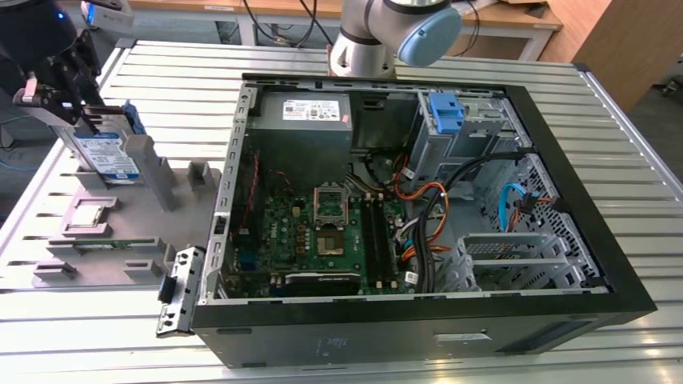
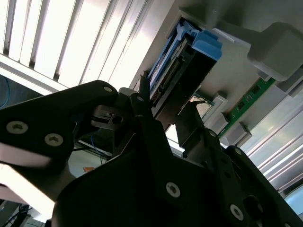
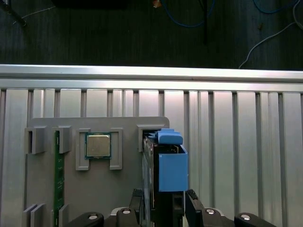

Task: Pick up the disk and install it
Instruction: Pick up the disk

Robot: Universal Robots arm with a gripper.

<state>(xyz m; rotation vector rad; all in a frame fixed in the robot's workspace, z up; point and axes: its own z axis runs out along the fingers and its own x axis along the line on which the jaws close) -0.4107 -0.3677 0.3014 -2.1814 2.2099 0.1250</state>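
Silver ribbed metal table [image 1: 160,64] holds a flat grey plastic holder tray [image 1: 107,216] and a big open black computer box [image 1: 427,320]. Up at the exterior view's left, the black robot gripper [image 1: 91,120] [image 3: 163,198] sits around the flat silver metal disk [image 1: 107,156] [image 3: 173,170] with its bright blue plastic frame. The disk stands up in a slot of the tray. I cannot tell if the gripper squeezes it. Both wrist views see the disk edge-on, so its label side is hidden, and the gripper is cut off at the picture edge.
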